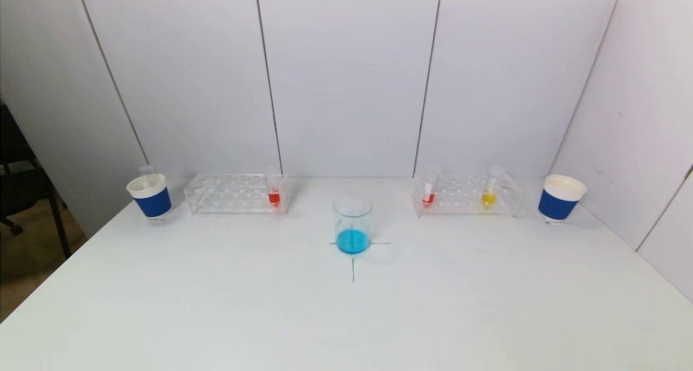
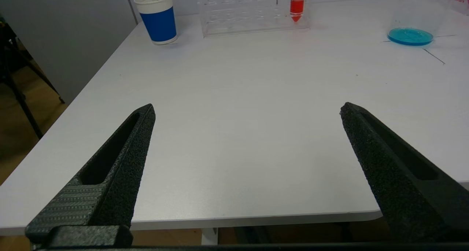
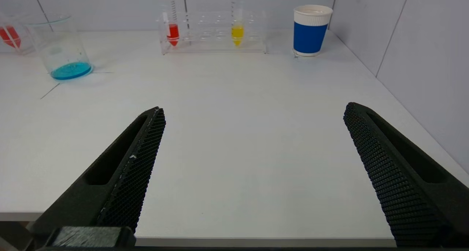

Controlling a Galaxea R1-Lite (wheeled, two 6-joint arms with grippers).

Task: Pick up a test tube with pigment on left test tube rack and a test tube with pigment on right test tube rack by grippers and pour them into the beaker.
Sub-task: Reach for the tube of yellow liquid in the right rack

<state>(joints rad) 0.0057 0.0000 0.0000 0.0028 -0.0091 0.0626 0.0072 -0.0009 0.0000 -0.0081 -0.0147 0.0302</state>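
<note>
Right now both my grippers hang back at the near edge of the table (image 1: 216,317), well short of the beaker (image 1: 352,224), which I take as my landmark. My left gripper (image 2: 247,110) has its fingers (image 2: 121,163) spread wide with nothing between them; my right gripper (image 3: 254,110) stands just as wide and empty. Neither touches anything. The beaker stands upright on a cross drawn on the table, clear glass with a shallow layer of blue liquid at its bottom. To the beaker's left and a little behind it sits the left test tube rack (image 1: 235,193), a clear plastic frame; at its end nearest the beaker a red tube (image 1: 274,193) stands upright, red pigment in its pointed tip. To the beaker's right and a little behind it sits the right test tube rack (image 1: 466,195), holding a second red tube (image 1: 428,195) at the end nearest the beaker and a yellow tube (image 1: 489,193) farther out. Beyond each rack, farther from the beaker, stands a blue-sleeved paper cup: the left cup (image 1: 150,196) and the right cup (image 1: 561,197).
</note>
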